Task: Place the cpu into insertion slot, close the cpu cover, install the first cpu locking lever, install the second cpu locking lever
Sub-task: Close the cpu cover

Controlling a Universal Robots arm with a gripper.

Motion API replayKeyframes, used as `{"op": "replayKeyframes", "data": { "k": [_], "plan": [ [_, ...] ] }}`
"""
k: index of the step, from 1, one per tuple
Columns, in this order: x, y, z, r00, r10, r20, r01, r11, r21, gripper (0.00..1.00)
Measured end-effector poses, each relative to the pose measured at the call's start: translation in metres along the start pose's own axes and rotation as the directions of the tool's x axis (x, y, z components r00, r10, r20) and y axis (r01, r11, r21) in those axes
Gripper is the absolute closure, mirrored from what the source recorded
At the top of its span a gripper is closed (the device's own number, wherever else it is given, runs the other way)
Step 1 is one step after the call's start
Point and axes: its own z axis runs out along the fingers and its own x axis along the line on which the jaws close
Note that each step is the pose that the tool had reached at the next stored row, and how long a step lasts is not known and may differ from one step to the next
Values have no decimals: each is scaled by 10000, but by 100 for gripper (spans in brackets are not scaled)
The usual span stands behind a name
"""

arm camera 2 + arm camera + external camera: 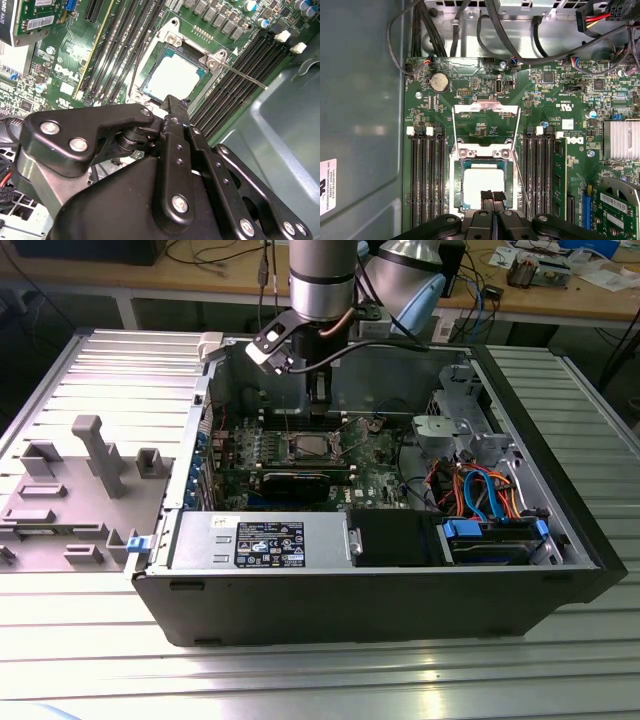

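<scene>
Inside an open computer case (350, 602) on a ribbed metal table (300, 680), a robot arm's claw (492, 195) hangs low over the green motherboard (560, 100), its two fingertips pressed together with nothing between them. The cpu (482, 181) lies seated in the insertion slot (456, 185), silver top up, just beneath the claw's tips in both wrist views (whether they touch it cannot be told). The cpu cover (486, 106) stands flipped open on the socket's far side from the claw, the board visible through its empty middle. A thin locking lever (245, 76) juts from a socket corner across the black memory slots (425, 175).
</scene>
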Motion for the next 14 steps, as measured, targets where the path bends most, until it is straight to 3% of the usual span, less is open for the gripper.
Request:
{"op": "replayKeyframes", "data": {
  "k": [7,14],
  "plan": [
    [0,0,-2,10000,0,10,0,10000,0,89],
    [0,68,2,10000,-1,11,1,10000,2,89]
  ]
}}
